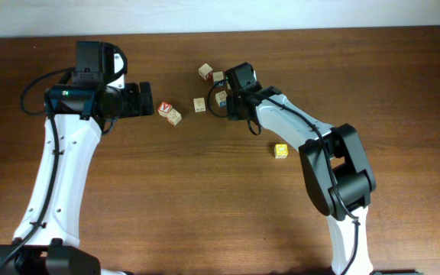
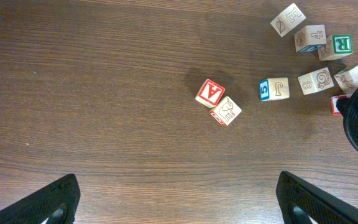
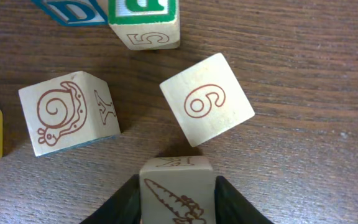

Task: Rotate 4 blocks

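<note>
Overhead, left claw (image 1: 148, 100): spread wide, nothing between its fingers, above the wooden table (image 1: 128, 191).
Overhead, red-letter cube (image 1: 165, 108): just off the left claw's tips, touching a cream cube (image 1: 174, 117) on the side away from that claw.
Overhead, lone cream cube (image 1: 199, 105): between the two claws, nearer the right one.
Overhead, right claw (image 1: 224, 97): down at table level among the cubes; its grip is not readable from here.
Overhead, yellow cube (image 1: 281, 150): well behind the right claw, beside that arm, alone.
Left wrist, fingers (image 2: 51, 200): in the two lower corners, far apart, bare wood between them.
Left wrist, pair ahead: the red-letter cube sits straight ahead of the left claw, touching a cream animal cube (image 2: 227, 112).
Left wrist, blue 5 cube (image 2: 273, 89): ahead and to the right of the left claw, apart from that pair.
Left wrist, green R cube (image 2: 339, 45): far ahead and right, in a loose cluster.
Right wrist, snail cube (image 3: 70, 112): ahead and left of the right claw, not touched.
Right wrist, carrot cube (image 3: 178, 193): between the right claw's fingers (image 3: 120, 205), which are still closing on it, not yet a pinch.
Right wrist, 6 cube (image 3: 207, 106): just ahead of the carrot cube, turned at an angle, very near it; contact unclear.
</note>
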